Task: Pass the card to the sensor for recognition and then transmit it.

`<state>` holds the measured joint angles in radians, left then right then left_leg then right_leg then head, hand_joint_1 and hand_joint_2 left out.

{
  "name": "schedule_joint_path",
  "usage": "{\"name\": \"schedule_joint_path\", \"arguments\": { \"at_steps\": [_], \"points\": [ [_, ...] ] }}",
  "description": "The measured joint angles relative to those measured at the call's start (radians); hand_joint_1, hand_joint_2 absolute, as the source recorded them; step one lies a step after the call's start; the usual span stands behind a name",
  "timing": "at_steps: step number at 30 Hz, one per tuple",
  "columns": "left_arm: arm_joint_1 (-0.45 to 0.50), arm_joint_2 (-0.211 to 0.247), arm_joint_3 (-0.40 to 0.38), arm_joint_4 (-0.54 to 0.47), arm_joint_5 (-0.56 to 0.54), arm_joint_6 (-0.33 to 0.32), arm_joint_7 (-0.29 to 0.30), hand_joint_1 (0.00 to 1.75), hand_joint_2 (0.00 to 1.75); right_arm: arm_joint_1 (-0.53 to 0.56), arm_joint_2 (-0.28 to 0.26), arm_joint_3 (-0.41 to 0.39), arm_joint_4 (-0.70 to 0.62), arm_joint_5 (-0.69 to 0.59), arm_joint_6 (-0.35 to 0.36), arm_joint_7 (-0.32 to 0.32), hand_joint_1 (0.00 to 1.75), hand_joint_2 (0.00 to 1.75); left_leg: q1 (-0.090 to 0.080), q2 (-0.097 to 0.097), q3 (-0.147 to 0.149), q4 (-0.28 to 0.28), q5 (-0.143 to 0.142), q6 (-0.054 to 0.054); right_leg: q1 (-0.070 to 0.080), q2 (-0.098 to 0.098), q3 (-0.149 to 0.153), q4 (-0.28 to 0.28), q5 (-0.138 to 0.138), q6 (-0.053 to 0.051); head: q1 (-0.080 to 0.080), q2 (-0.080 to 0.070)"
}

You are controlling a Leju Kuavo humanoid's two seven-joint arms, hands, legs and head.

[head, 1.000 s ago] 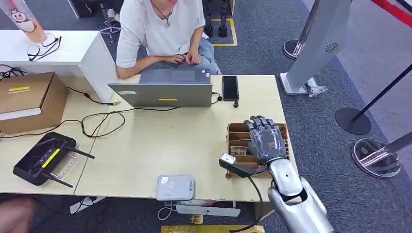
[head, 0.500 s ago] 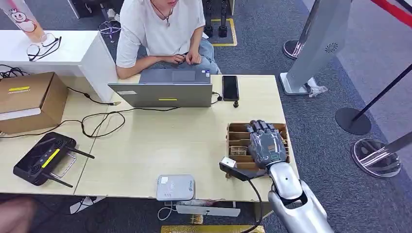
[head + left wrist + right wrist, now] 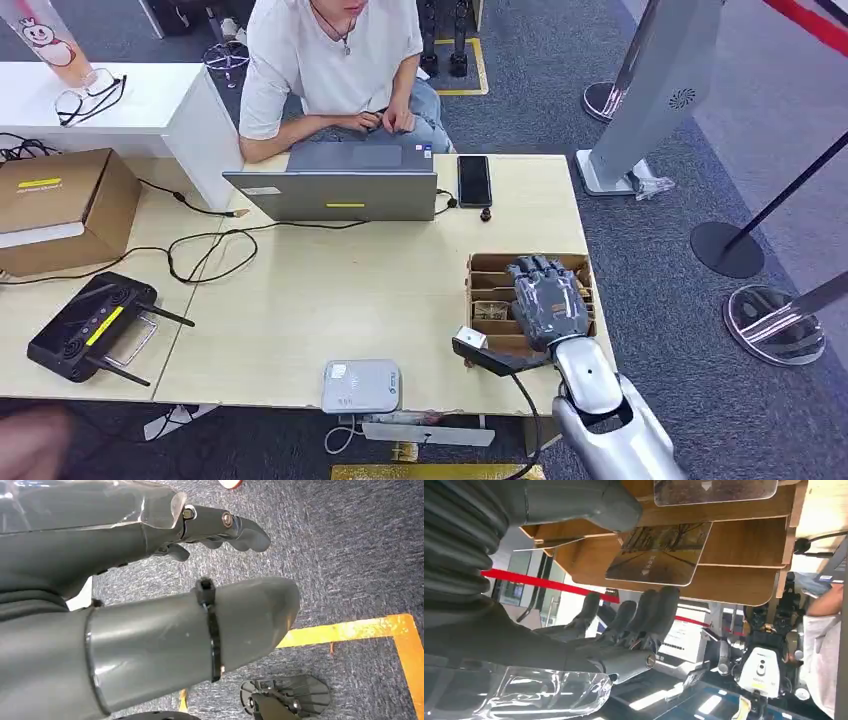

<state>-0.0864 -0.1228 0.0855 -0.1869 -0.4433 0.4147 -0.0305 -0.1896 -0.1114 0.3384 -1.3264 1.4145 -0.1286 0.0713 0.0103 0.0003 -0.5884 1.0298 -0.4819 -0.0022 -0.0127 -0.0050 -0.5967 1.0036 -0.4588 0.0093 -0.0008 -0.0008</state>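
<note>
The right hand (image 3: pixel 548 300) hovers palm down over the wooden card holder (image 3: pixel 489 283) at the right, near part of the desk (image 3: pixel 380 290); in the right wrist view its fingers (image 3: pixel 659 612) are partly curled, holding nothing; a card (image 3: pixel 659 555) lies in a slot just beside the fingertips, not touching them; the sensor (image 3: pixel 361 386) sits at the near edge, to the left; the left hand (image 3: pixel 210 525) hangs above the carpet, fingers stretched out, holding nothing.
</note>
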Motion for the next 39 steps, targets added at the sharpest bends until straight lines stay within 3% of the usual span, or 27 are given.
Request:
{"name": "schedule_joint_path", "arguments": {
  "at_steps": [2,4,5,7,39],
  "points": [
    [0.0,0.0,0.0,0.0,0.0,0.0,0.0,0.0,0.0,0.0,0.0,0.0,0.0,0.0,0.0,0.0,1.41,1.75,0.0,0.0,0.0,0.0,0.0,0.0,0.0,0.0,0.0,0.0,0.0,0.0,0.0,0.0],
    [0.0,0.0,0.0,0.0,0.0,0.0,0.0,0.0,0.0,0.0,0.0,-0.001,0.0,0.0,0.001,0.0,1.45,1.75,0.0,0.0,0.0,0.0,0.0,0.0,0.0,0.0,0.0,0.0,0.0,0.0,0.0,0.0],
    [0.0,0.0,0.0,0.0,0.0,0.0,0.0,0.0,0.0,0.0,0.0,-0.002,0.001,0.0,0.001,0.0,1.64,1.75,0.0,0.0,0.0,0.0,0.0,0.0,0.0,0.0,0.0,0.0,0.0,0.0,0.0,0.0],
    [0.0,0.0,0.0,0.0,0.0,0.0,0.0,0.0,0.0,-0.001,0.0,-0.004,0.003,0.0,0.001,0.0,1.75,1.75,0.0,0.0,0.0,0.0,0.0,0.0,0.0,0.0,0.0,0.0,0.0,0.0,0.0,0.0],
    [0.0,0.0,0.016,0.0,-0.005,0.0,0.0,0.0,0.0,0.001,0.0,-0.014,-0.018,0.022,0.0,-0.008,1.75,1.75,0.0,0.0,0.0,0.0,0.0,0.0,0.0,0.0,0.0,0.0,0.0,0.0,0.0,0.0]
  ]
}}
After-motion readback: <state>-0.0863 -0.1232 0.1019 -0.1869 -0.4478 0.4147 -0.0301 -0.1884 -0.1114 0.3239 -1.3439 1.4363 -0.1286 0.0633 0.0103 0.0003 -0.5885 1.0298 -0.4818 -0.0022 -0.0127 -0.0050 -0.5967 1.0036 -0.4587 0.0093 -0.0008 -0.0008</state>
